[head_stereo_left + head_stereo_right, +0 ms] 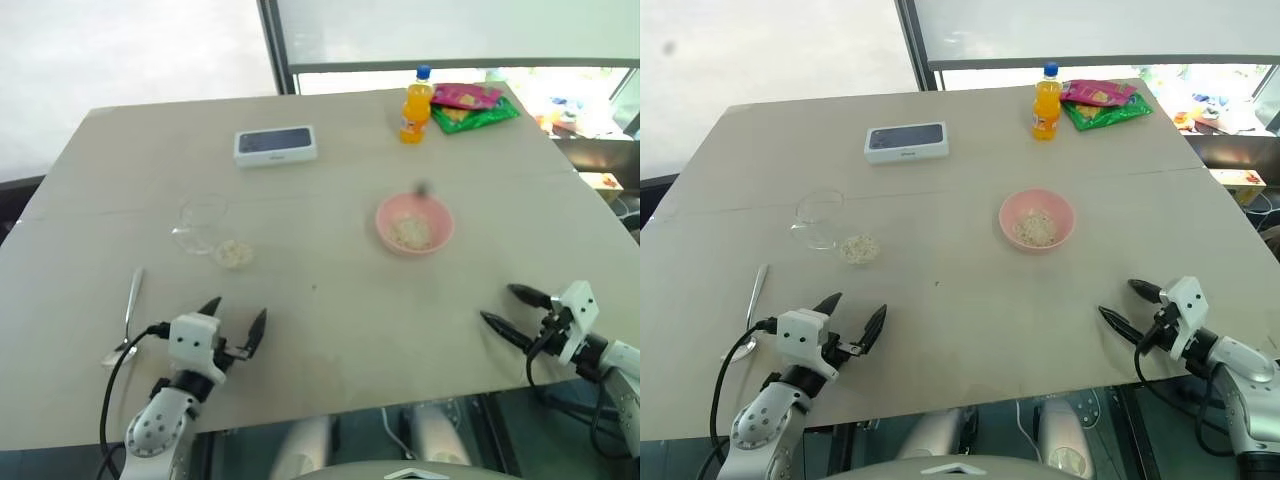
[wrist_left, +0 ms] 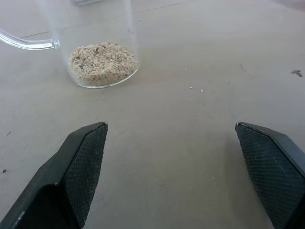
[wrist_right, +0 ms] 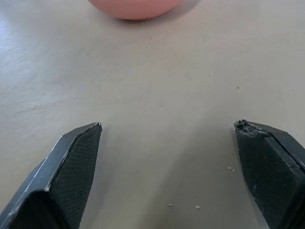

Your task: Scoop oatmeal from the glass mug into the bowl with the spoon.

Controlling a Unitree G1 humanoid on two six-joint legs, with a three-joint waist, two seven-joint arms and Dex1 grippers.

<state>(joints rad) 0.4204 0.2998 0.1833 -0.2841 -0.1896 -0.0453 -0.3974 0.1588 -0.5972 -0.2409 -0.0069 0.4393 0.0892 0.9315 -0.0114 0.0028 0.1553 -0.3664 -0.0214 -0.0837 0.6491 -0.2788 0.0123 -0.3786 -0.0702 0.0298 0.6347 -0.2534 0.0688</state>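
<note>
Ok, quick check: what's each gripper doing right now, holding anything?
Left gripper: open, holding nothing, over the table near the spoon.
Right gripper: open, holding nothing, low over the table short of the bowl.

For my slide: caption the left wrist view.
Open left gripper faces a clear glass mug standing upright, oatmeal inside.

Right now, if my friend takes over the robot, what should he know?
Left gripper and right gripper are both open and empty, low over the table.
The spoon lies on the table beside the left gripper.
The glass mug stands upright with oatmeal in it.
The bowl already holds some flakes.
Left to do: pick up the spoon, scoop more.
</note>
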